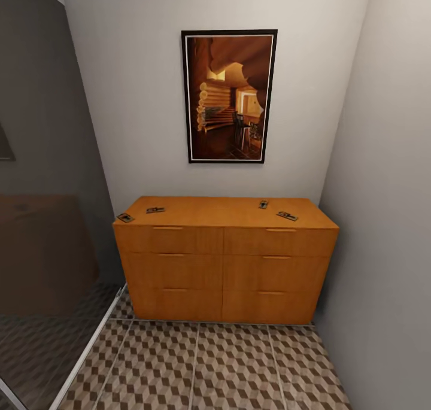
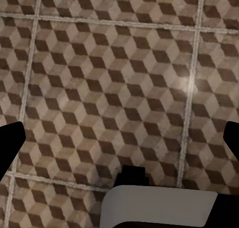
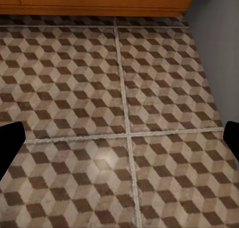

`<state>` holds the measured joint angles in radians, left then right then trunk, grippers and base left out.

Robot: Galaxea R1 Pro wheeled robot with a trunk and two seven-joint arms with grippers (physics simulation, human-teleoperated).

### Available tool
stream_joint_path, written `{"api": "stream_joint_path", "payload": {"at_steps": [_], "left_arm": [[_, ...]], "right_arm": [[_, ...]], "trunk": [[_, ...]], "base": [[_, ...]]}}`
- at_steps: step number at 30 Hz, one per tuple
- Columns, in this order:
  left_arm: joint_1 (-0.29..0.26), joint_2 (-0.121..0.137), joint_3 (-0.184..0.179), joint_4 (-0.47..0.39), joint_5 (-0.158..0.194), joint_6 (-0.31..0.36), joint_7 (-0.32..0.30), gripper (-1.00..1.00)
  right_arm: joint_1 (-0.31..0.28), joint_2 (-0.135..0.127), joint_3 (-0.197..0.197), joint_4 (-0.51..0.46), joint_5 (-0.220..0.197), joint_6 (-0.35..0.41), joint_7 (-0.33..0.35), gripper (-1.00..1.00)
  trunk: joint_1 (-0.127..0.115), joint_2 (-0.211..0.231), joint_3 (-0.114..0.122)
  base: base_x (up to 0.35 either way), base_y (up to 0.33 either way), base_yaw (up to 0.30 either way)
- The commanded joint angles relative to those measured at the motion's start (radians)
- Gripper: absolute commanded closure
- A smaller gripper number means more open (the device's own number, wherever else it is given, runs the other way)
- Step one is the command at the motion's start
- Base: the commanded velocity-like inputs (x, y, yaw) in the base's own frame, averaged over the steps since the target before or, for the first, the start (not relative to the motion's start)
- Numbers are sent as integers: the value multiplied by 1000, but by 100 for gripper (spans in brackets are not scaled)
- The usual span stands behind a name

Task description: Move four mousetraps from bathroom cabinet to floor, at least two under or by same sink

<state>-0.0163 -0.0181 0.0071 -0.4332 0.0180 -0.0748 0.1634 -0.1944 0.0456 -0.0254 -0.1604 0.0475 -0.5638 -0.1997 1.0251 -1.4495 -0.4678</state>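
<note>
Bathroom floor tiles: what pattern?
Brown, beige and white 3D cube pattern with pale grout lines on the bathroom floor; clearest in the right wrist view.

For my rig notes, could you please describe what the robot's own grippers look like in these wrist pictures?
Little is visible. The left gripper's fingers appear as plain black shapes at the frame's edges, above a pale grey rounded housing with a small black block. The right gripper's fingers are equally plain black. No cables or markings visible.

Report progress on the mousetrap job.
Done: nothing yet. All four mousetraps sit on the cabinet top: two at its left end, two at its right. In hand: nothing; both wrist views look down at bare floor, each tool's fingers spread wide with nothing between them. Left: pick up all four and set them on the floor, two by the sink.
</note>
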Motion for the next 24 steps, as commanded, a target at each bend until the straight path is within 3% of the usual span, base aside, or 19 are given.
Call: {"api": "stream_joint_path", "payload": {"at_steps": [1, 24], "left_arm": [[-1, 0, 1, 1, 2, -3, 2, -100], [-1, -1, 2, -1, 2, -3, 2, -100]], "right_arm": [[-1, 1, -2, 1, 5, -2, -4, -100], [-1, 3, -5, 1, 3, -1, -7, -100]], "trunk": [[0, -1, -1], [0, -1, -1]], "base": [[0, 0, 0], [0, 0, 0]]}}
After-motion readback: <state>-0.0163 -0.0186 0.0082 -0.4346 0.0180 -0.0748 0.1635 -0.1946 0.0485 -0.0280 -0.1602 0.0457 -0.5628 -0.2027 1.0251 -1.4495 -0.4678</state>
